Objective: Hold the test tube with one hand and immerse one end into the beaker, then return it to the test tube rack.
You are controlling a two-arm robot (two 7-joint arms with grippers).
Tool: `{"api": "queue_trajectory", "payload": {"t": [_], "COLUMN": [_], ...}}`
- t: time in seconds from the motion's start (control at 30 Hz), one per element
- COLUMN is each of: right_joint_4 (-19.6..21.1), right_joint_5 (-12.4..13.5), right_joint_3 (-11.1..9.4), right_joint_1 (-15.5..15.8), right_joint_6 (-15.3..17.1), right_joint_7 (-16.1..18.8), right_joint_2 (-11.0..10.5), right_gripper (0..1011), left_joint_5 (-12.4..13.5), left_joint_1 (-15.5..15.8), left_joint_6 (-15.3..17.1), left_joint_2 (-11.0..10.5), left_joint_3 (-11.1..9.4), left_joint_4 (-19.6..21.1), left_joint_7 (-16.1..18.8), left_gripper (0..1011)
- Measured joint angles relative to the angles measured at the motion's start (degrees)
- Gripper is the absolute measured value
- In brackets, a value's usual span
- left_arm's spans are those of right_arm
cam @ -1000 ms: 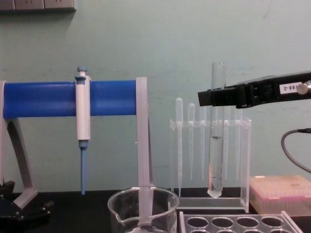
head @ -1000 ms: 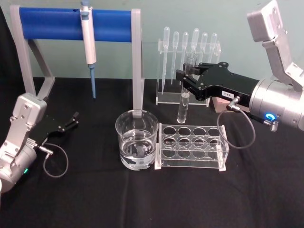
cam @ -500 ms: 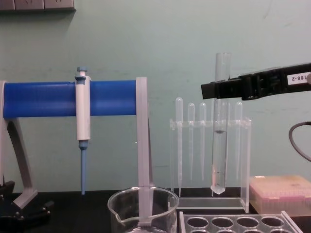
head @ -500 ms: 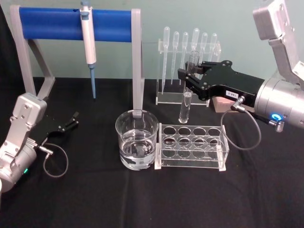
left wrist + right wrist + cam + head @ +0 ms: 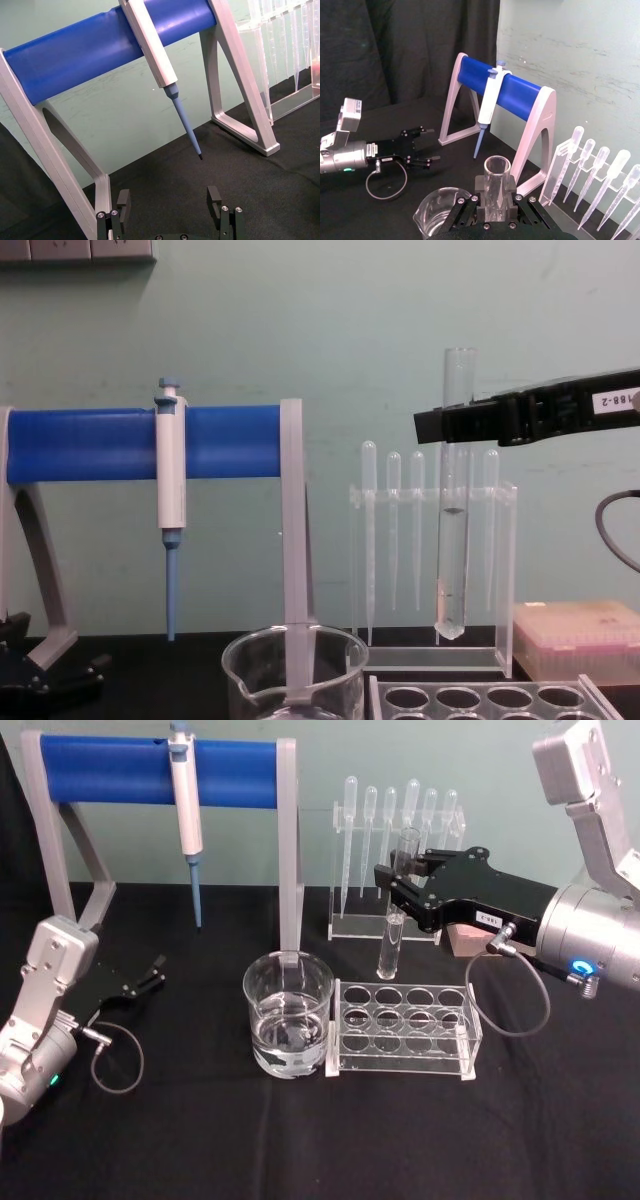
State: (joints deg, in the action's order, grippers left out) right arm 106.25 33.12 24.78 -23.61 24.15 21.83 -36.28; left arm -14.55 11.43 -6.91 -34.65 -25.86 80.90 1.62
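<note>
My right gripper (image 5: 397, 887) clamps the tube (image 5: 388, 945) upright.
It hangs above the rack (image 5: 405, 1032); my left gripper (image 5: 155, 972) rests, fingers spread.

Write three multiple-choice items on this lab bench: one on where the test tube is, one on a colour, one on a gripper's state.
1. Where is the long clear glass test tube?
A) lying flat
B) upright in the air, gripped by the black flat-jawed right gripper
C) leaning tilted, with nothing gripping it

2. What colour is the thick horizontal bar from which the white-and-blue pipette hangs?
A) red
B) blue
C) yellow

3. How does the black left gripper stand?
A) open, holding nothing
B) shut, holding nothing
C) shut on a glass

Key:
1 B: the head and chest views show the tube vertical, the jaws closed on its upper part and its rounded bottom hanging free.
2 B: the bar is plainly blue in the head and chest views.
3 A: the left wrist view shows its jaws wide apart with nothing between them.
</note>
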Motion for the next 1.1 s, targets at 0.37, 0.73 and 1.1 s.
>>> {"api": "queue_trajectory", "payload": {"t": [0.37, 0.73, 1.1], "right_joint_4": [-0.1, -0.15, -0.15], "right_joint_5": [0.0, 0.0, 0.0], "right_joint_3": [-0.06, -0.08, -0.08], "right_joint_1": [-0.01, -0.01, -0.01], "right_joint_6": [0.0, 0.0, 0.01], "right_joint_7": [0.02, 0.08, 0.11], "right_joint_2": [0.06, 0.1, 0.11], "right_gripper": [226, 227, 227], "left_joint_5": [0.0, 0.0, 0.0], "left_joint_1": [0.0, 0.0, 0.0], "left_joint_6": [0.0, 0.0, 0.0], "left_joint_2": [0.0, 0.0, 0.0], "left_joint_3": [0.0, 0.0, 0.0], "left_joint_4": [0.0, 0.0, 0.0], "left_joint_7": [0.0, 0.0, 0.0], "left_gripper": [1000, 1000, 1000]}}
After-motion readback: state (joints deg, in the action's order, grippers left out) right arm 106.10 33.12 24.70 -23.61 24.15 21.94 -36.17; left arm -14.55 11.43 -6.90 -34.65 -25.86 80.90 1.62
